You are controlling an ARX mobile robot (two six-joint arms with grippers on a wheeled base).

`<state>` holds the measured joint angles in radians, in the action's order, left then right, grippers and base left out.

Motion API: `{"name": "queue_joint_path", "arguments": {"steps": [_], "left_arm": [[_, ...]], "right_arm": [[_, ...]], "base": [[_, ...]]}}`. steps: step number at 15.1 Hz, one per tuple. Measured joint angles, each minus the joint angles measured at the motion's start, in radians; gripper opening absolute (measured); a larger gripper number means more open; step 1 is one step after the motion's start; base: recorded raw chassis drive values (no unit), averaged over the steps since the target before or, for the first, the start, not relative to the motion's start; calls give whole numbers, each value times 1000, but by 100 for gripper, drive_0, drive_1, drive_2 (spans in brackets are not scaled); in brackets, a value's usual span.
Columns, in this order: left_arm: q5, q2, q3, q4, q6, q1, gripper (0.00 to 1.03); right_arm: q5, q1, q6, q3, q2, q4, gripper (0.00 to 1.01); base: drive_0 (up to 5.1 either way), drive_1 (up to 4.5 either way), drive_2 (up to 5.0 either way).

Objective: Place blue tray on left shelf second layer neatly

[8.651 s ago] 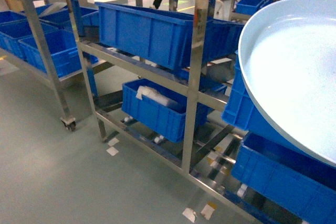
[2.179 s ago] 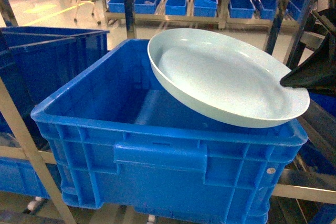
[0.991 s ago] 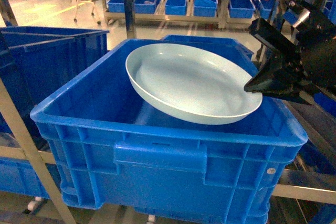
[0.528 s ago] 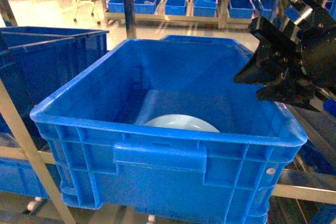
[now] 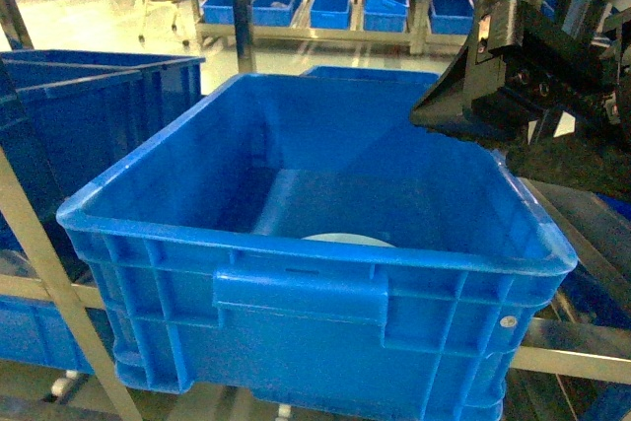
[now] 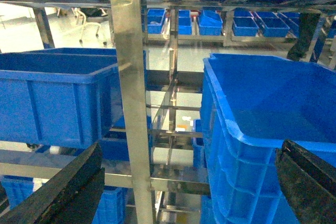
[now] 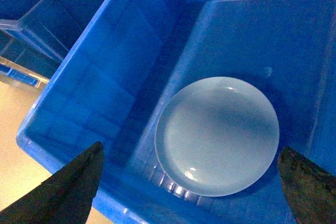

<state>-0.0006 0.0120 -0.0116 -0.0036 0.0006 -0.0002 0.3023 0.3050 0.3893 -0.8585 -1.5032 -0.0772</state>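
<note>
**Tray down in the crate, and I need a clean exit**

My worry from here is the right gripper (image 5: 493, 105): it hangs above the far right rim of the blue crate (image 5: 296, 273), and if I pull the arm away low or sideways I judge it could clip that rim and jolt the crate on the steel rack (image 6: 128, 103). A knock like that could slide the tray against a wall and spoil the neat placing. The rack uprights stand close too, so a wide swing risks a strike there.

The right gripper's fingers (image 7: 73, 187) are spread wide with nothing between them. The left gripper (image 6: 184, 192) is likewise wide apart and empty, low beside the crate's outer wall.

The blue tray (image 7: 217, 136) lies lower than the right gripper and off to its left, flat on the crate floor, toward the near wall. It is pale, round, shallow, with a raised rim and a glossy face.
</note>
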Motion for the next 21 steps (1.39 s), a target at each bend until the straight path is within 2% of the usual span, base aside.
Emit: {"name": "queue_joint_path", "arguments": {"steps": [3,4,5,6,7,8,10,12,13,15,16,17,18,19,21], "left_arm": [[0,0,0,0,0,0,98],[0,0,0,0,0,0,98],[0,0,0,0,0,0,98],[0,0,0,0,0,0,98],[0,0,0,0,0,0,98],[0,0,0,0,0,0,98],[0,0,0,0,0,0,98],[0,0,0,0,0,0,98],[0,0,0,0,0,0,98],[0,0,0,0,0,0,98],[0,0,0,-1,0,0,98],[-1,0,0,0,0,0,98],[-1,0,0,0,0,0,98],[0,0,0,0,0,0,98],[0,0,0,0,0,0,98]], "right_arm": [[-63,0,-90,45,53,-10,98],[-90,-39,-231,109,192,36,98],[-117,-52,-282,125,259,43,98],[-144,-69,-322,142,315,51,98],[-185,-92,-349,165,371,87,98],[-216,-97,-370,198,414,105,98],[-232,-95,-388,266,499,167,98],[-282,-79,-398,344,610,238,98],[-280,-61,-385,350,631,264,98],[-285,-29,-381,351,634,259,98],[-438,-11,-385,481,663,-96,86],[-516,-21,-387,571,702,-254,77],[-541,-47,-387,627,728,-342,70],[-540,-77,-387,668,752,-422,61],[-478,-127,-387,709,846,-443,32]], "base": [[0,0,0],[0,0,0],[0,0,0],[0,0,0],[0,0,0],[0,0,0],[0,0,0],[0,0,0],[0,0,0],[0,0,0],[0,0,0],[0,0,0],[0,0,0],[0,0,0],[0,0,0]]}}
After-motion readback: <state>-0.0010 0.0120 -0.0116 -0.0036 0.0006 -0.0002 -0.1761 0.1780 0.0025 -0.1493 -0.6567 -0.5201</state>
